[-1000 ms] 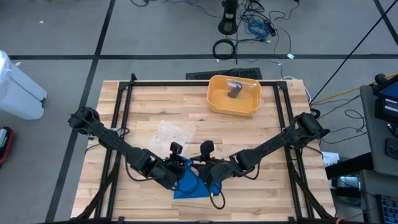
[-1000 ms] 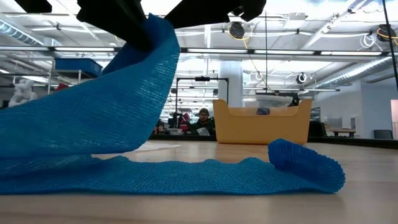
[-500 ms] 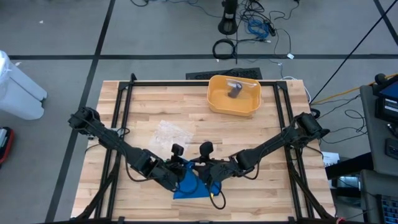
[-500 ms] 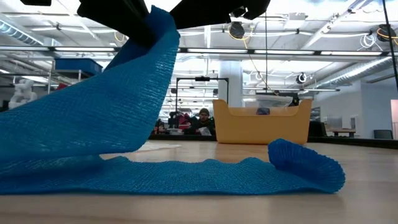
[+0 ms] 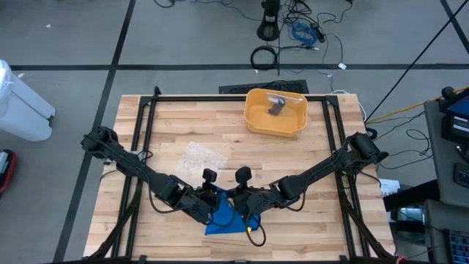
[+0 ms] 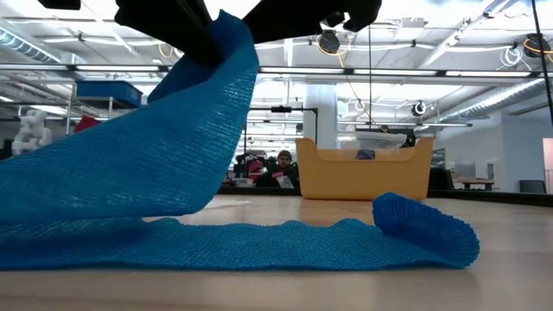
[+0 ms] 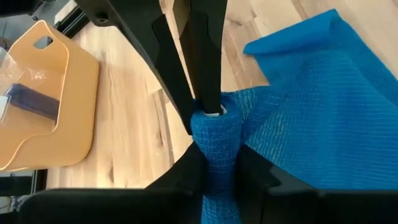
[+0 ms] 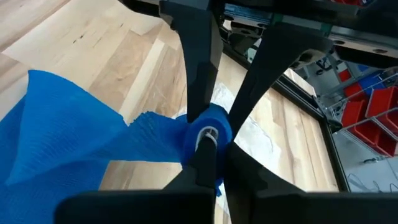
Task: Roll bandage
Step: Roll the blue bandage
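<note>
High view: both arms meet at the table's near edge over the blue bandage.

Low view: bandage lifted at one end, the rest lying on the table.

Left wrist: left gripper clamps the rolled end.

Right wrist: right gripper, closed, pinches the roll's core.

1. A yellow-orange bin is sitting near the far edge of the wooden table, holding a small dark object.
2. A clear plastic wrapper is lying flat on the table's left half.
3. A white container is standing on the floor, left of the table.
4. Cables are trailing across the grey floor beyond the table.
5. A person is sitting in the room behind.
</note>
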{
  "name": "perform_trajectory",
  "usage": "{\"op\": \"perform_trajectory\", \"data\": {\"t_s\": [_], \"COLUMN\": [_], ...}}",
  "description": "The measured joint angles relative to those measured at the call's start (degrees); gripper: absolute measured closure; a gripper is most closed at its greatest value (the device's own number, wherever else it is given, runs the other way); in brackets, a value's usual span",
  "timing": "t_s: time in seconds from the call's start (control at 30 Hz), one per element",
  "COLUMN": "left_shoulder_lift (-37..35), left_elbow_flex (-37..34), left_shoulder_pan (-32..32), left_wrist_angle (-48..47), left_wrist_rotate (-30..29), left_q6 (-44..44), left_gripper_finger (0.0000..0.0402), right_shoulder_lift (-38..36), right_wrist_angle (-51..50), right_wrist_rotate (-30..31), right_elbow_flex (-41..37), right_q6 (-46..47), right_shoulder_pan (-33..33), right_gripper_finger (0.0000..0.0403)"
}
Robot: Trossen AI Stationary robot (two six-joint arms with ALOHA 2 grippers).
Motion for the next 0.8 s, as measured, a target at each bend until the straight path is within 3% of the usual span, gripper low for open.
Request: {"op": "perform_trajectory", "data": {"t_s": [0.17,0.4,0.53,0.63,0.8], "left_shoulder_lift": [-0.3,-3.9,-7.6,-10.6,-16.0], "left_elbow_flex": [0.0,0.3,0.3,0.2,-1.7], "left_shoulder_pan": [-0.1,-0.3,-0.2,-1.2,-7.4], "left_wrist_angle": [-0.6,-9.4,-17.1,-20.5,-18.4], "left_wrist_rotate": [0.1,0.6,0.2,-1.7,-14.0], "left_q6": [-3.9,-16.1,-25.2,-29.7,-30.0], "left_gripper_finger": [0.0291,0.0186,0.0154,0.0150,0.0149], "right_shoulder_lift": [0.1,0.3,0.0,-1.2,-6.3], "right_wrist_angle": [-0.1,-1.4,2.3,11.1,37.2], "right_wrist_rotate": [1.7,14.9,18.7,20.1,19.5], "right_elbow_flex": [0.0,-0.2,-2.5,-6.7,-19.9], "right_q6": [-0.8,-4.2,-7.4,-11.8,-20.5], "right_shoulder_pan": [0.2,1.7,3.2,4.2,5.7], "right_gripper_finger": [0.0401,0.0402,0.0402,0.0403,0.0403]}}
